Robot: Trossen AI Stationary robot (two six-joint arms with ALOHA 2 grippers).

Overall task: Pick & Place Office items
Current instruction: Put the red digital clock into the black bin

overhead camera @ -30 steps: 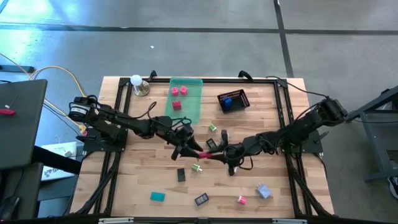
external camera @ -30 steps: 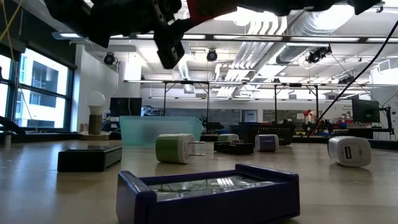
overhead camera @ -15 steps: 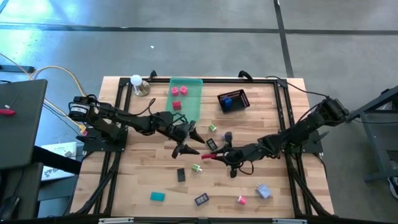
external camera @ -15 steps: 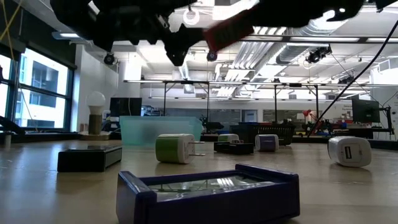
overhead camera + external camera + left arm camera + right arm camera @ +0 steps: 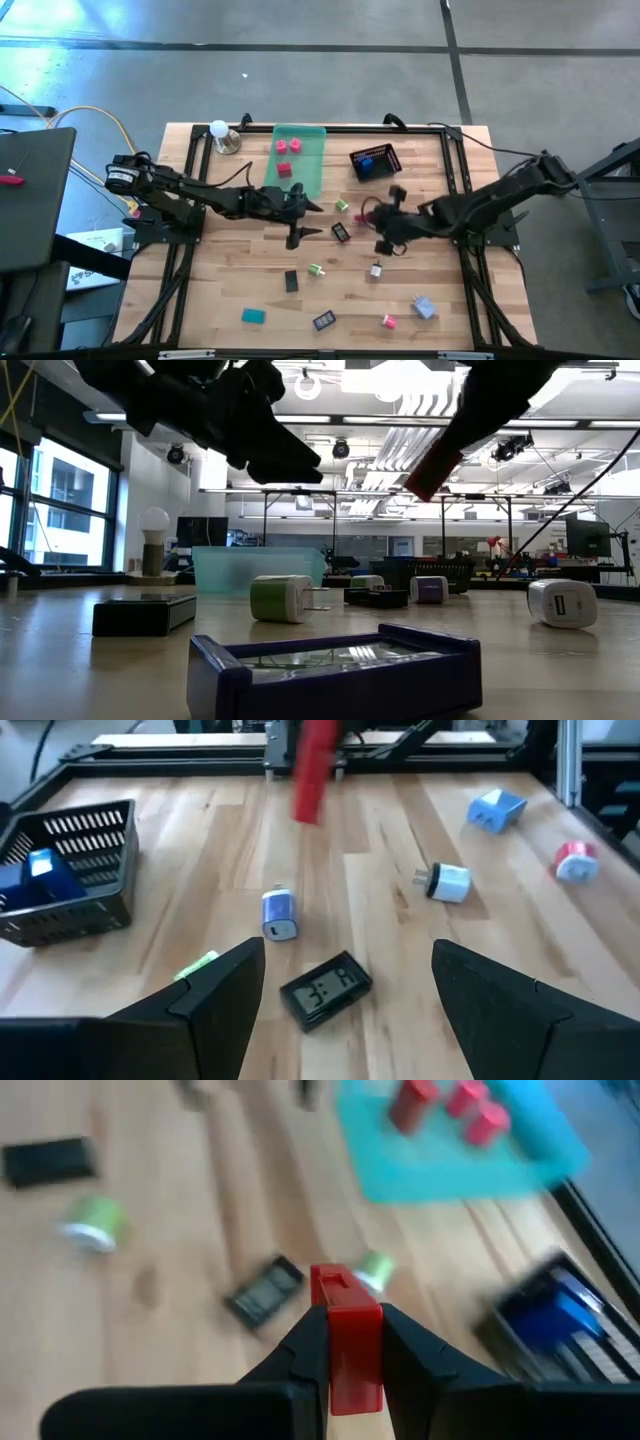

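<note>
On the left side of the table we hold our left gripper (image 5: 305, 220) above the boards just below the green tray (image 5: 312, 175), its fingers (image 5: 215, 995) spread wide with nothing between them; under it lies a small black clock-faced piece (image 5: 325, 990). Three red blocks (image 5: 287, 150) sit in the tray.

Moving to the middle, loose office items lie scattered: a green-and-white plug (image 5: 341, 206), a black piece (image 5: 291, 281), a teal block (image 5: 253, 316), a pink one (image 5: 388, 321).

Right of centre, our right gripper (image 5: 345, 1345) is pinched shut on a red block (image 5: 343, 1330), lifted clear of the table, near the black mesh basket (image 5: 376, 161), which holds blue pieces.

We judge the step in hand to be carrying this red block to its place, likely the black mesh basket. To do it well we keep the pinch firm, travel high enough to pass over the plugs, avoid our left arm's reach, and lower inside the basket's rim before letting go.
</note>
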